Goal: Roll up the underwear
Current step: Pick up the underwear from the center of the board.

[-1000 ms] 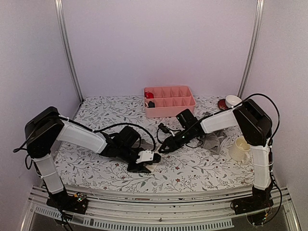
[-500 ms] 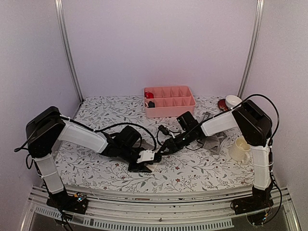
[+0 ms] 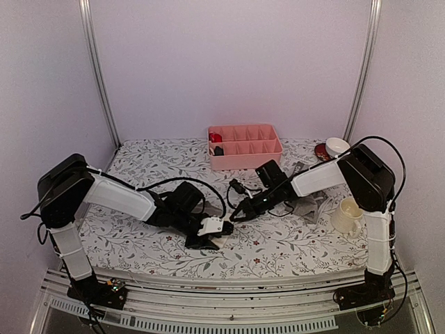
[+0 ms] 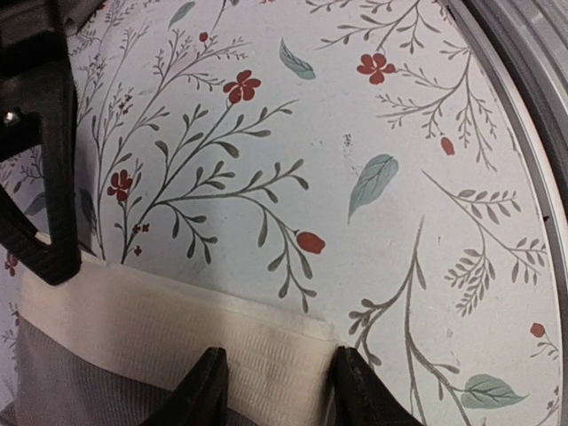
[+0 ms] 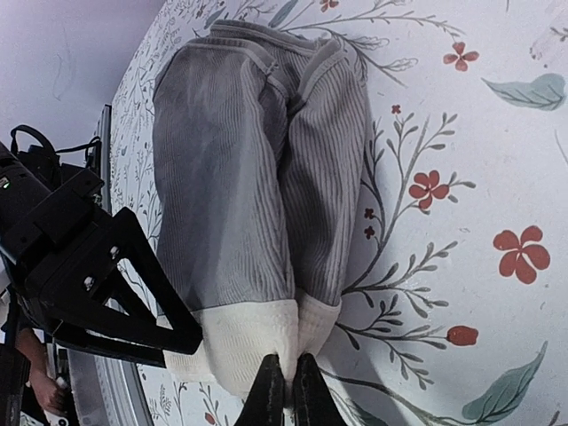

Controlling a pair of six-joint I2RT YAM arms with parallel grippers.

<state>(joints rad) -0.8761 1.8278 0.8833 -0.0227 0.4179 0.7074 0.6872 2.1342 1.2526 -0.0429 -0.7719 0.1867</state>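
Left arm: reaches low from its base across the near half of the table (image 3: 132,240), forearm close to the cloth. The left gripper (image 4: 277,362) sits at the waistband of the grey briefs (image 5: 240,177); its fingers (image 4: 211,386) stand apart with a fold of the pale waistband (image 4: 160,324) lying loose between them.

Right arm: extends leftward from its shoulder, wrist dropped to the table. The right gripper (image 5: 284,380) meets the same waistband from the opposite side – fingers pressed together, pinching its edge.

Count: two arms, two garments, one pink divided tray (image 3: 245,161), one cream mug (image 3: 345,216), one white bowl (image 3: 338,145).

Location: the briefs lie flat at centre front of the table, leg end pointing away from both grippers. The grey boxer-briefs (image 3: 308,207) sit crumpled under the right forearm, well apart from the briefs.

Edges: the table's metal front rail (image 4: 532,133) runs close to the left gripper – little margin there. Bare floral cloth lies between the briefs and the tray, and to the left rear.
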